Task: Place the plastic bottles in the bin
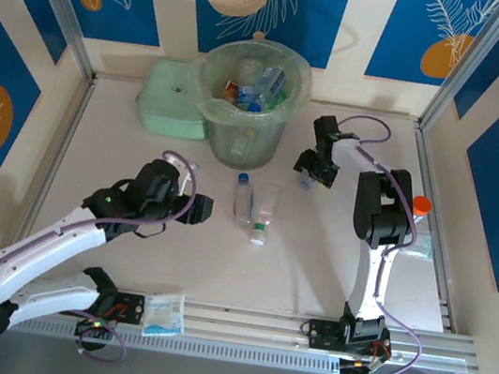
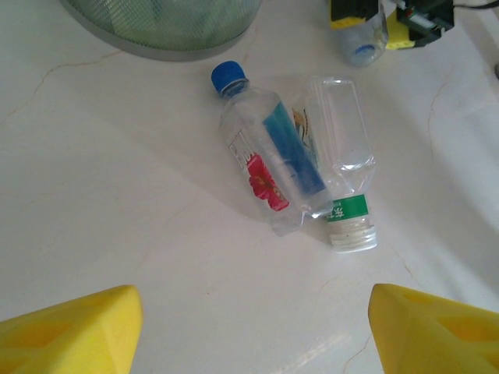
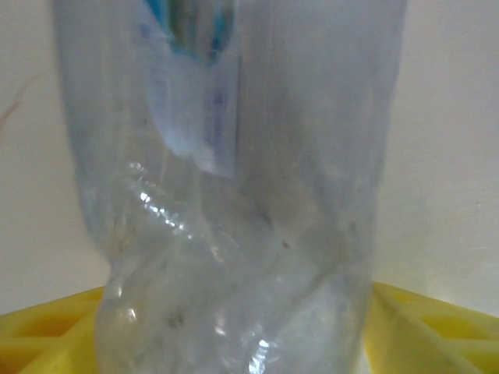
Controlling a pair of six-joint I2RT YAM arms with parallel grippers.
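Two plastic bottles lie side by side mid-table: a clear one with a blue cap and blue label (image 1: 243,200) (image 2: 265,160), and a clear flattened one with a green band and white cap (image 1: 264,216) (image 2: 343,148). My left gripper (image 1: 201,208) (image 2: 253,327) hovers open just left of them, with bare table between its yellow fingers. To the right of the bin (image 1: 247,139) (image 2: 164,27), which holds several bottles, my right gripper (image 1: 313,173) (image 3: 234,335) is closing on a crumpled clear bottle with a blue label (image 3: 234,195) (image 2: 362,39).
A flat mint-green box (image 1: 173,99) sits left of the bin. A white bottle with an orange cap (image 1: 422,210) stands at the right edge behind the right arm. A clear packet (image 1: 163,314) lies on the front rail. Metal frame posts border the table.
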